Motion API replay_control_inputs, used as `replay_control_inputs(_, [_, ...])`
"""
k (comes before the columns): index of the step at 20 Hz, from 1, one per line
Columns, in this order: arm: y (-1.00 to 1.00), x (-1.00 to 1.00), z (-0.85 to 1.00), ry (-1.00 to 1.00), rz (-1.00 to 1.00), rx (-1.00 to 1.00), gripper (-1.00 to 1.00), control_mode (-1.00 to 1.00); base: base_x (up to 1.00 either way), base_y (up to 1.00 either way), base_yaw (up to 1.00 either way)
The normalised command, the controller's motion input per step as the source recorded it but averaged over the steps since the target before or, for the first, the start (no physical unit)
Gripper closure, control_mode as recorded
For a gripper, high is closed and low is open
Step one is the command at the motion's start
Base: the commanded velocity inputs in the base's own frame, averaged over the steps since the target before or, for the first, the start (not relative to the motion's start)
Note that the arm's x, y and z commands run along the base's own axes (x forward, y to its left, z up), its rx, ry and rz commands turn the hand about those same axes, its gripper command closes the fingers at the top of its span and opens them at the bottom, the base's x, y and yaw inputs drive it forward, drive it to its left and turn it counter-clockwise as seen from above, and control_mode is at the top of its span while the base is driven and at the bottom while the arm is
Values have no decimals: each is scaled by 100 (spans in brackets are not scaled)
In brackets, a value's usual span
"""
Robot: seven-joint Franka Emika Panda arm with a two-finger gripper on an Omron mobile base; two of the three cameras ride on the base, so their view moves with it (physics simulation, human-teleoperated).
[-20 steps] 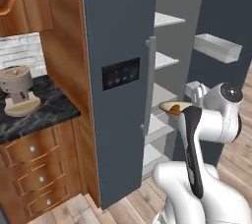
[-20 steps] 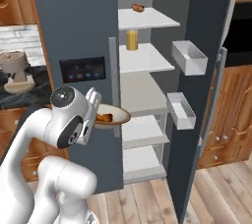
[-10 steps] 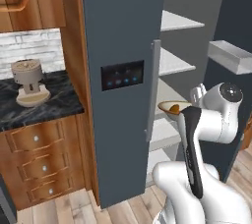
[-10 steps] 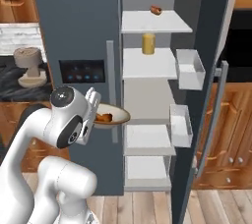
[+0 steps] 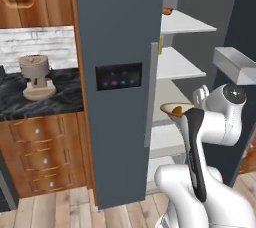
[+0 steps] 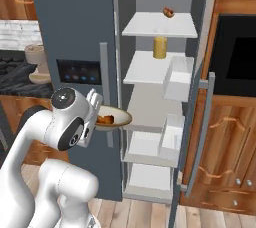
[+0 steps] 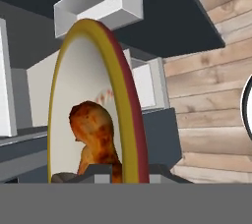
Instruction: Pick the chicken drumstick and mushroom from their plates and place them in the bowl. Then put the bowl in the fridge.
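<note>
The pincer (image 7: 125,171) is clamping shut on the rim of the bowl (image 6: 116,118), holding it level before the open fridge (image 6: 75,32), beside its middle shelves. The chicken drumstick (image 7: 98,137) is lying inside the bowl.

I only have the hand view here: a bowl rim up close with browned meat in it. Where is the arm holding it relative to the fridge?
Observer: The bowl is held level in front of the open fridge, beside its middle shelves.
Operator: Anything already inside?
Observer: A yellow cylinder stands on the second shelf.
Operator: And higher up?
Observer: A small brown item lies on the top shelf.
</note>
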Motion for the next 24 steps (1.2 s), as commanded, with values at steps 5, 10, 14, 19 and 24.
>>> replay_control_inputs(5, [0, 0, 0, 0, 0, 0, 100, 100, 28, -38, 20])
replay_control_inputs(10, [0, 0, 0, 0, 0, 0, 100, 100, 39, -26, 0])
replay_control_inputs(14, [0, 0, 0, 0, 0, 0, 100, 100, 50, -16, -1])
replay_control_inputs(19, [0, 0, 0, 0, 0, 0, 100, 100, 44, -25, -4])
replay_control_inputs(24, [0, 0, 0, 0, 0, 0, 100, 100, 30, -20, -14])
